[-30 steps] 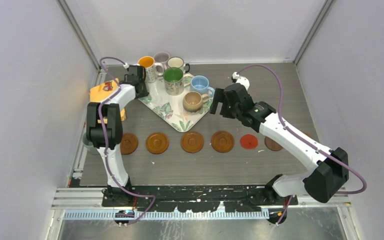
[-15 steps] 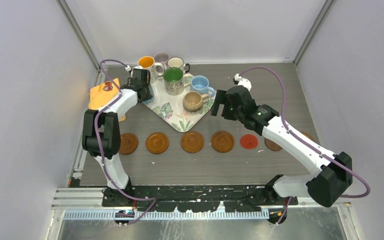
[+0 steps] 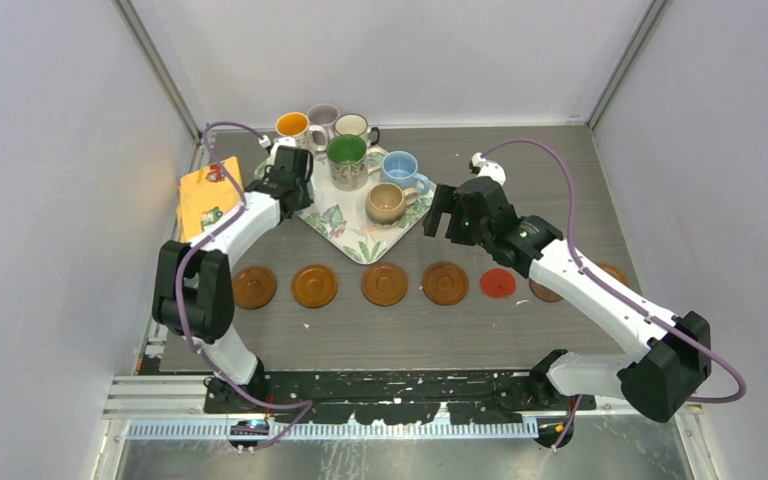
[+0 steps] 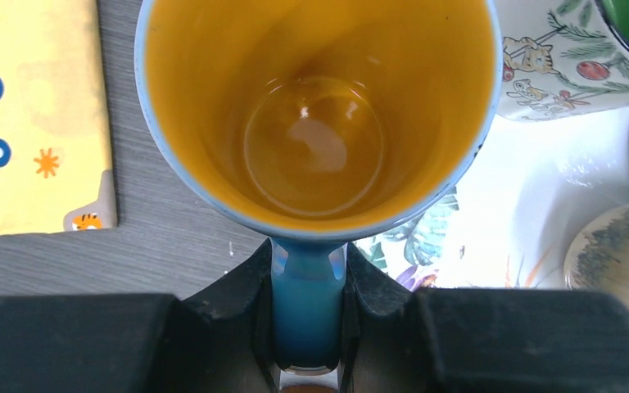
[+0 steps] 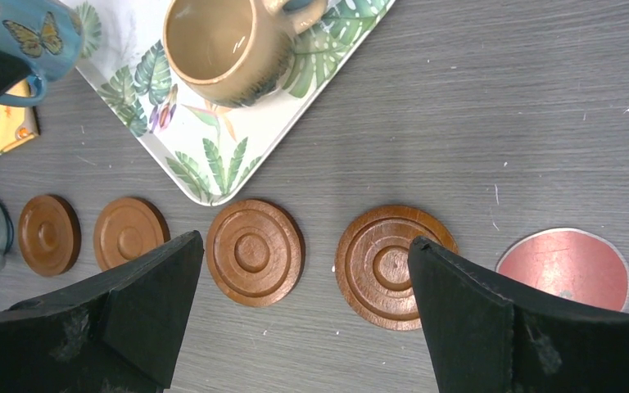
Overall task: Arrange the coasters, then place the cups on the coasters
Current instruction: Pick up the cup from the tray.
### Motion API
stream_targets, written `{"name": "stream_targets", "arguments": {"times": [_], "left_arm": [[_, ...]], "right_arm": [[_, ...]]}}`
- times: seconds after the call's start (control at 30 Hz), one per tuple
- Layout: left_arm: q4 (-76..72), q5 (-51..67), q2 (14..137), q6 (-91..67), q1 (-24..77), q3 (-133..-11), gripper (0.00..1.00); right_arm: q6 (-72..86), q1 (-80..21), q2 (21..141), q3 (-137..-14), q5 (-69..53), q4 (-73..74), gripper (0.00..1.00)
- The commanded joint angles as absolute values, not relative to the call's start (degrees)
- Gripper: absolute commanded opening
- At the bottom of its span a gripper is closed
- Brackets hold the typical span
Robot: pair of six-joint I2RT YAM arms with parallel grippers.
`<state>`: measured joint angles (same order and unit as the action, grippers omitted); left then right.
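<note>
Grey table with a leaf-patterned tray at its far side. Left gripper: fingers clamped on the blue handle of the orange-lined cup, at the tray's left edge beside the yellow cloth. Right gripper: fingers spread wide, holding nothing, above the coasters. These lie in a row on the table, nearer than the tray. A tan cup stands on the tray.
</note>
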<state>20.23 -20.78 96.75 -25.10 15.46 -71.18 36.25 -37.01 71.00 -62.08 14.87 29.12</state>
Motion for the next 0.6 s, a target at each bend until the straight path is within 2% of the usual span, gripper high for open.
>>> {"name": "stream_targets", "arguments": {"times": [0.0, 0.57], "left_arm": [[15.31, -26.80, 88.96, -26.01, 17.39, -70.36, 0.00], [35.44, -40.02, 62.31, -38.42, 22.94, -53.83, 0.00]], "right_arm": [[35.67, -36.92, 68.85, -61.47, 13.89, 26.88, 1.00], [36.42, -36.91, 66.15, -58.21, 10.03, 25.43, 1.00]]}}
